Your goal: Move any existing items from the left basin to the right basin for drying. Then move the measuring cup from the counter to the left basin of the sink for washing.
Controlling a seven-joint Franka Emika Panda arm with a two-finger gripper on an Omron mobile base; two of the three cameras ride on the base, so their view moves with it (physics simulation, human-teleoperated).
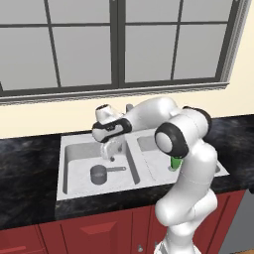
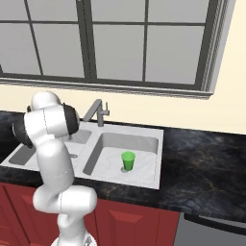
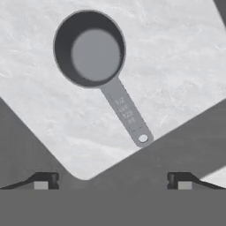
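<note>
The measuring cup (image 1: 99, 174), dark grey with a long straight handle, lies upright on the floor of the left basin (image 1: 77, 158), its handle pointing towards the divider. My gripper (image 1: 111, 149) hangs over the left basin, beside the cup, and is open, with nothing between its fingers. In the hand view the measuring cup (image 3: 90, 48) sits on the pale basin floor (image 3: 176, 66), ahead of my gripper (image 3: 112, 178), whose fingertips (image 3: 44, 179) stand wide apart. A small green tumbler (image 2: 128, 161) stands upright in the right basin (image 2: 117, 141).
The grey angular faucet (image 2: 96, 111) rises at the sink's divider, close behind my arm. The sink's wide rim (image 1: 94, 191) is set in the black counter (image 2: 202, 163) above red cabinet fronts (image 1: 99, 228). A window wall stands behind.
</note>
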